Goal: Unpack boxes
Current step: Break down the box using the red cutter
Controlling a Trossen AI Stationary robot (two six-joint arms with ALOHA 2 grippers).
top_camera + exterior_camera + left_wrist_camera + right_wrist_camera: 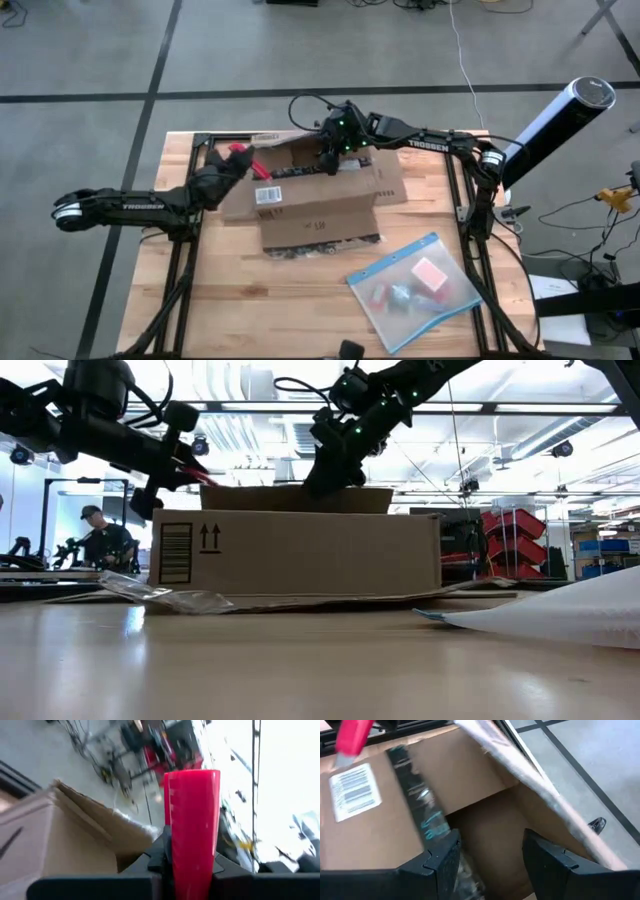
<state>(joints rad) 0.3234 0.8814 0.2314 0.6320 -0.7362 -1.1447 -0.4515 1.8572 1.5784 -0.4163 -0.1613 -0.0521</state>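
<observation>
Right gripper [490, 857] fingers spread apart, poking into open cardboard box [320, 195]. Left gripper [232, 163] clamped on red tool [191, 820] by box's left edge.

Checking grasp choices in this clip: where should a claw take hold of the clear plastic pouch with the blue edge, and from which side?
Probably at a corner of the clear plastic pouch with the blue edge, coming straight down from above. It lies flat on the wooden table, clear of the brown cardboard box; the small items inside bulge its middle, while the corners look thin enough to pinch.
</observation>
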